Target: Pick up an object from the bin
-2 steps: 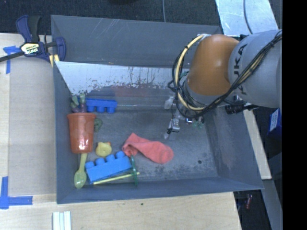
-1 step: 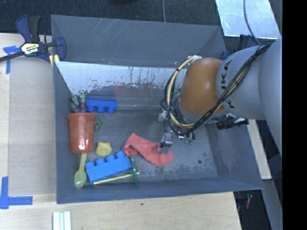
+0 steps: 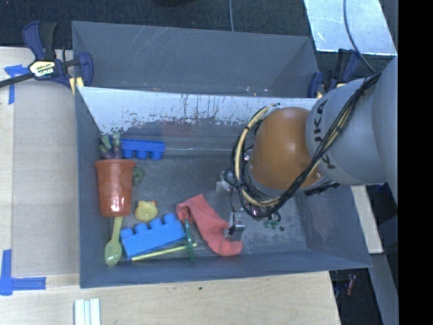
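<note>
Pincer [image 3: 235, 229] low over the floor of the grey bin [image 3: 203, 276], front middle, at the right edge of a crumpled red cloth [image 3: 208, 223]. How far open: cannot tell, tucked under the orange wrist cover [image 3: 284, 158]. Cloth lies near the front wall, just right of a blue toy brick [image 3: 155, 237]. Orange cup [image 3: 115, 185] well left.

The grey arm [image 3: 369, 137] reaches in from the right, its wrist under an orange cover [image 3: 281, 154] looped with cables [image 3: 242, 175], the gripper [image 3: 235, 227] pointing down, set low.
</note>
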`<state>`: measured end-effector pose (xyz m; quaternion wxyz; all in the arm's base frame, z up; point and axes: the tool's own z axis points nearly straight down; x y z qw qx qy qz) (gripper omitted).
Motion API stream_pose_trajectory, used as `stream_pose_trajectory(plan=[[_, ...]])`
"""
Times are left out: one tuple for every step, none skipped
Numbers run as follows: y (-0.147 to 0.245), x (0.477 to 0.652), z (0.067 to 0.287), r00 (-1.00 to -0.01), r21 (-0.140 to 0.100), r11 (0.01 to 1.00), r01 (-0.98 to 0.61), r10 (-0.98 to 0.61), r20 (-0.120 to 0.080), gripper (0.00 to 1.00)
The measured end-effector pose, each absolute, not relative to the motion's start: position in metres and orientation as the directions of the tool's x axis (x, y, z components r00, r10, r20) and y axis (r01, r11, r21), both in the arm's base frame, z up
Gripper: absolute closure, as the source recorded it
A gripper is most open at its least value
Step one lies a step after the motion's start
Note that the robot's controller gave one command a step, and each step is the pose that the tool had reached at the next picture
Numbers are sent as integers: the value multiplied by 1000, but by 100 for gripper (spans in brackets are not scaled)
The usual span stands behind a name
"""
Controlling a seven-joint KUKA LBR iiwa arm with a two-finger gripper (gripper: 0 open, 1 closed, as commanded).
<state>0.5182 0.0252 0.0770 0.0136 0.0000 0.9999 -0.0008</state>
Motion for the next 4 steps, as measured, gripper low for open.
stream_pose_trajectory(plan=[[67, 506, 72, -989, 3, 990, 144, 144, -30, 100], [67, 506, 72, -989, 3, 990, 143, 143, -30, 100], [66, 501, 120, -989, 1, 989, 146, 146, -21, 100], [77, 495, 197, -999, -2, 999, 32, 32, -24, 100]])
